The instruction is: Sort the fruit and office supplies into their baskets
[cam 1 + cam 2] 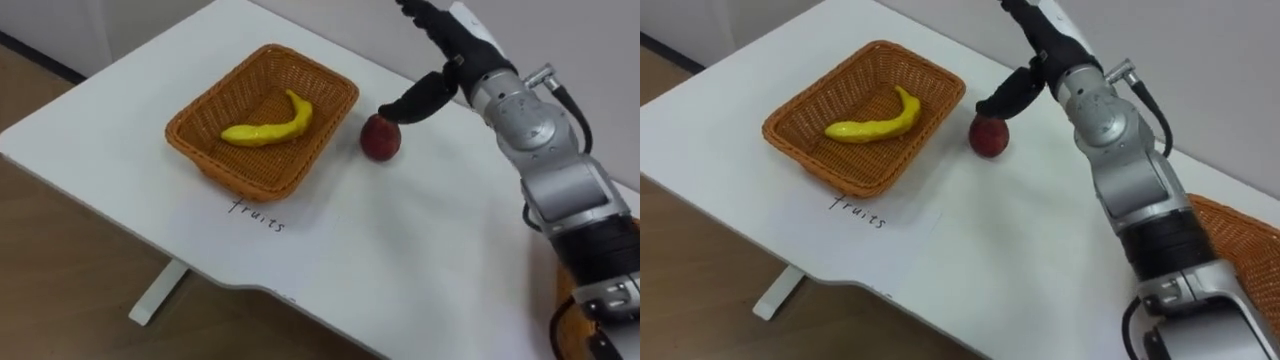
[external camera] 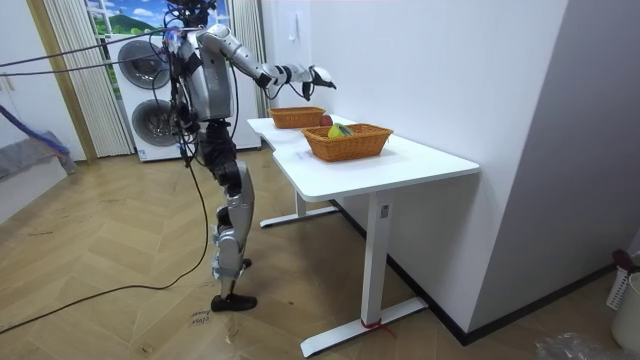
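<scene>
One yellow curved banana (image 1: 268, 125) lying in brown woven wicker basket (image 1: 235, 172), far left on white desk (image 1: 420, 270). Round red fruit (image 1: 380, 137) on desk just right of basket. Right hand (image 1: 452, 58) above fruit, fingers straight, nothing gripped, thumb near fruit's top.

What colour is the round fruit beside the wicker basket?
The round fruit is dark red; the left eye view shows it best.

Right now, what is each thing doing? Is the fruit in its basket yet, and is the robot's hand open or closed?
Fruit basket: upright on the table, holding one banana.
Banana: lying inside the fruit basket.
Red fruit: on the table beside the fruit basket, not in it.
Right hand: open, just above the red fruit, not gripping it.
Second basket: on the table to the robot's right, contents out of sight.
</scene>
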Robot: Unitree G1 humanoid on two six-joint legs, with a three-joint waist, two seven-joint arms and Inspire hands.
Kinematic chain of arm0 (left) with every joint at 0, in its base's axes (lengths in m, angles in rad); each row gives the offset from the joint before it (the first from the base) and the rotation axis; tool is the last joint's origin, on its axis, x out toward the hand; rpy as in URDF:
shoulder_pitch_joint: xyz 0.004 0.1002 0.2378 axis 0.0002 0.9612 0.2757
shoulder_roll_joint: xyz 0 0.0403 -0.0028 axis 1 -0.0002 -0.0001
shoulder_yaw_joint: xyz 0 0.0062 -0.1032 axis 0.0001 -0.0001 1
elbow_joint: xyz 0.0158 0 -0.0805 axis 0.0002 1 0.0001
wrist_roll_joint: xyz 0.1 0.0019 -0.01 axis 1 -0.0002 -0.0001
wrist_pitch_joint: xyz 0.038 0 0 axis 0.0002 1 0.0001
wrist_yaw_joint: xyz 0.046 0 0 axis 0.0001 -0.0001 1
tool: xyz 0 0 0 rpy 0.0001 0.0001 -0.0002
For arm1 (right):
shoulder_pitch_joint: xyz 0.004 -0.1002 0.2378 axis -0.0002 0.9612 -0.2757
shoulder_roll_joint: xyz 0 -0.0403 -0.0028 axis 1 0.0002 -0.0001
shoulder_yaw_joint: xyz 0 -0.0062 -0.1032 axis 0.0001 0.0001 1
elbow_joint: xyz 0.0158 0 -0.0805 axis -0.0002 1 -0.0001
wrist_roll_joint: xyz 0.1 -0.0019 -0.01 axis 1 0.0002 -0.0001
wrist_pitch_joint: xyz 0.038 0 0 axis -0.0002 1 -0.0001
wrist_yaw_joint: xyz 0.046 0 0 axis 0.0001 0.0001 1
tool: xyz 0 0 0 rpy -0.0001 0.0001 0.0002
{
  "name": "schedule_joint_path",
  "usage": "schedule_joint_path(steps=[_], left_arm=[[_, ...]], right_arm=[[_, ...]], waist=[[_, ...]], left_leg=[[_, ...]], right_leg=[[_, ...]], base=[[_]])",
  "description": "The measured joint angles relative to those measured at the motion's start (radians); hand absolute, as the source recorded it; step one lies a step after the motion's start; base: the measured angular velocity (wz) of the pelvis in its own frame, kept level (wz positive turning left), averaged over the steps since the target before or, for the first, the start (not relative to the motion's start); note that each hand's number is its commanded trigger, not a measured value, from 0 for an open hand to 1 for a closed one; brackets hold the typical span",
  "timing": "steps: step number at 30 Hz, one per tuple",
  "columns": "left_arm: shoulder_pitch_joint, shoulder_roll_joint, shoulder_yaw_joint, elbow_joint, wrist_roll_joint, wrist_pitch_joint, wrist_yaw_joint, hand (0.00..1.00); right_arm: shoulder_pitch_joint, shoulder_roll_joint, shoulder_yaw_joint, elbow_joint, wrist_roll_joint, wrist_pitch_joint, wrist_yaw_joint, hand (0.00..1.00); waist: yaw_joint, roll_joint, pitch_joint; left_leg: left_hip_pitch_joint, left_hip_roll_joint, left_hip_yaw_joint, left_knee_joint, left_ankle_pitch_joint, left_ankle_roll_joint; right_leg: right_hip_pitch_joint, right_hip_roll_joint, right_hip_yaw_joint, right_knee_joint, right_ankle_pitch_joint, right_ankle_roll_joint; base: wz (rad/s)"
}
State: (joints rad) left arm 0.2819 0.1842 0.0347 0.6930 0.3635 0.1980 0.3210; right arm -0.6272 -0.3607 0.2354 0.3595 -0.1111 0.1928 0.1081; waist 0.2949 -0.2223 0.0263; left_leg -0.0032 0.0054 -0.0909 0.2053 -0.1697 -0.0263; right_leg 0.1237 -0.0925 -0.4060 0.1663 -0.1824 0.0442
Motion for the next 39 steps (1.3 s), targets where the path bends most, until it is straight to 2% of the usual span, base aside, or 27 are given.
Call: schedule_joint_path(steps=[5, 6, 10, 12, 20, 23, 25, 29, 32, 39], left_arm=[[-0.003, -0.016, -0.003, -0.003, 0.0, -0.002, 0.019, 0.0], [-0.004, -0.016, -0.008, -0.003, 0.001, -0.002, 0.033, 0.0], [-0.002, -0.018, -0.029, -0.003, 0.0, -0.003, 0.068, 0.0], [-0.002, -0.017, -0.029, -0.002, 0.0, -0.007, 0.071, 0.0], [-0.002, -0.022, -0.049, -0.001, 0.0, -0.033, 0.07, 0.0], [-0.006, -0.022, -0.049, 0.005, 0.001, -0.041, 0.069, 0.0], [-0.01, -0.022, -0.052, 0.015, 0.002, -0.047, 0.069, 0.0], [-0.008, -0.029, -0.059, 0.019, 0.002, -0.046, 0.069, 0.0], [-0.013, -0.039, -0.06, 0.03, 0.005, -0.046, 0.069, 0.0], [-0.007, -0.039, -0.083, 0.039, 0.005, -0.042, 0.09, 0.0]], right_arm=[[0.0, 0.0, -0.001, 0.05, 0.106, -0.001, -0.046, 0.0], [0.0, 0.0, -0.003, 0.058, 0.15, -0.004, -0.068, 0.0], [0.0, 0.0, -0.003, 0.081, 0.265, -0.016, -0.131, 0.0], [0.0, 0.003, -0.003, 0.116, 0.306, -0.03, -0.153, 0.0], [0.0, 0.061, -0.018, 0.224, 0.426, -0.054, -0.237, 0.0], [0.0, 0.066, -0.019, 0.229, 0.467, -0.075, -0.25, 0.0], [0.0, 0.067, -0.018, 0.249, 0.491, -0.104, -0.25, 0.0], [0.001, 0.092, -0.015, 0.261, 0.508, -0.106, -0.258, 0.0], [0.001, 0.102, -0.013, 0.282, 0.509, -0.106, -0.258, 0.0], [0.001, 0.102, 0.011, 0.348, 0.536, -0.107, -0.259, 0.0]], waist=[[0.002, 0.032, -0.001], [0.002, 0.035, -0.0053], [0.003, 0.058, -0.0099], [0.009, 0.058, -0.0103], [0.008, 0.058, -0.0107], [0.008, 0.06, -0.0096], [0.007, 0.062, -0.008], [0.01, 0.074, -0.0004], [0.011, 0.076, -0.0012], [0.014, 0.076, -0.0015]], left_leg=[[0.015, 0.0, 0.008, -0.002, 0.0, 0.0], [0.014, 0.0, 0.008, -0.003, 0.0, 0.0], [0.009, 0.001, 0.007, -0.009, 0.002, 0.0], [0.009, 0.001, 0.007, -0.012, 0.004, 0.001], [-0.006, -0.002, 0.006, -0.014, 0.006, 0.003], [-0.015, -0.004, -0.003, -0.005, 0.006, 0.003], [-0.022, -0.005, -0.005, -0.001, 0.006, 0.004], [-0.025, -0.008, -0.004, -0.002, 0.008, 0.006], [-0.041, -0.011, -0.003, -0.001, 0.009, 0.008], [-0.05, -0.011, 0.0, -0.001, 0.009, 0.009]], right_leg=[[0.011, -0.001, 0.011, 0.0, 0.0, 0.0], [0.011, 0.0, 0.009, 0.0, 0.0, 0.0], [0.006, 0.001, 0.009, 0.0, 0.0, 0.0], [0.01, 0.001, 0.007, 0.0, 0.0, 0.0], [-0.001, -0.003, -0.012, 0.0, 0.0, 0.0], [-0.005, -0.003, -0.022, 0.0, 0.0, 0.0], [-0.009, -0.005, -0.033, -0.001, 0.0, 0.0], [-0.014, -0.009, -0.035, -0.001, 0.0, 0.0], [-0.028, -0.011, -0.036, -0.001, 0.0, 0.0], [-0.037, -0.012, -0.035, -0.001, 0.001, 0.001]], base=[[-0.05], [0.0], [0.0], [0.02], [0.03], [0.11], [0.13], [0.01], [0.0], [0.0]])
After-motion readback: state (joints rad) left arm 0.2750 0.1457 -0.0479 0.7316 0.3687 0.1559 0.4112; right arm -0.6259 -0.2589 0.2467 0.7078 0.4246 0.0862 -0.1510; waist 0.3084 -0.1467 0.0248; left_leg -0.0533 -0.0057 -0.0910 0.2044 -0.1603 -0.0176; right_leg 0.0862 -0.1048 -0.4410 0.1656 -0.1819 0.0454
